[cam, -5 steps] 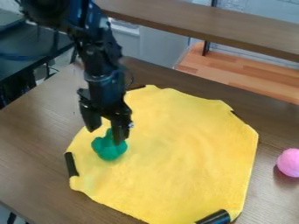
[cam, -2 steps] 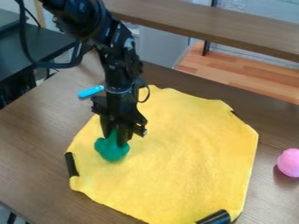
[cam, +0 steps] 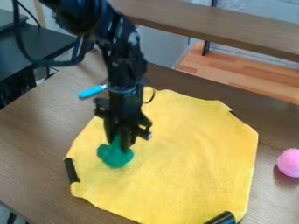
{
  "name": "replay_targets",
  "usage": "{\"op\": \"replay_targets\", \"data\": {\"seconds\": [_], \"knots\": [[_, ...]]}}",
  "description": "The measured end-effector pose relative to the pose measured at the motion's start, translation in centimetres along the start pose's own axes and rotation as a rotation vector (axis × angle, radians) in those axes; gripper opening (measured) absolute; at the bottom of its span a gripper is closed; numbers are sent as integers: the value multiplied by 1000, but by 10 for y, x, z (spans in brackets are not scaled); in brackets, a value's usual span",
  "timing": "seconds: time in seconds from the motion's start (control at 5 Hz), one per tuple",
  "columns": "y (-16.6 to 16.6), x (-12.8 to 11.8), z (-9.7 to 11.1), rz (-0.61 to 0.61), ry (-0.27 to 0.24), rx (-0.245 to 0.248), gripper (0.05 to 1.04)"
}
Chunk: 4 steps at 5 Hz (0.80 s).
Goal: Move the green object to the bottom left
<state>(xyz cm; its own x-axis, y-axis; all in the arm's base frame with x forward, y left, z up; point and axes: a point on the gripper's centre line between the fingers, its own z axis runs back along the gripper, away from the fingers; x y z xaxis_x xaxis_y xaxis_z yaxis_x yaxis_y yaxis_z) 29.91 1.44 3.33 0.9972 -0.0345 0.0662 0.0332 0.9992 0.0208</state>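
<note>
- On the yellow cloth (cam: 187, 153), left side: green obj. (cam: 115, 156), its top pinched in the black hand (cam: 118, 143), fingers close tog.
- Vs. 1 sec. ago: fingers nearer, obj. & cloth nudged slightly twd. view's bottom.
- Grip prob. set; bottom-left move remains.

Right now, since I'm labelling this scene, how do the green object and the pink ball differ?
The green object is lobed and uneven, while the pink ball looks evenly round. The green object is over the yellow cloth, its top gripped by the claw; the pink ball sits untouched on the brown table. Each is one plain colour.
</note>
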Motion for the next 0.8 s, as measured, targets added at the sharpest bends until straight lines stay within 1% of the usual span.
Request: {"op": "replay_targets", "data": {"seconds": [0.2,0.4,0.6,0.8], "knots": [[-24,-2,24,-32,-21,-45,325],[-61,-5,47,-102,-50,-84,325],[-100,-1,58,-210,-109,-114,325],[-127,11,62,-242,-139,-128,325]]}}
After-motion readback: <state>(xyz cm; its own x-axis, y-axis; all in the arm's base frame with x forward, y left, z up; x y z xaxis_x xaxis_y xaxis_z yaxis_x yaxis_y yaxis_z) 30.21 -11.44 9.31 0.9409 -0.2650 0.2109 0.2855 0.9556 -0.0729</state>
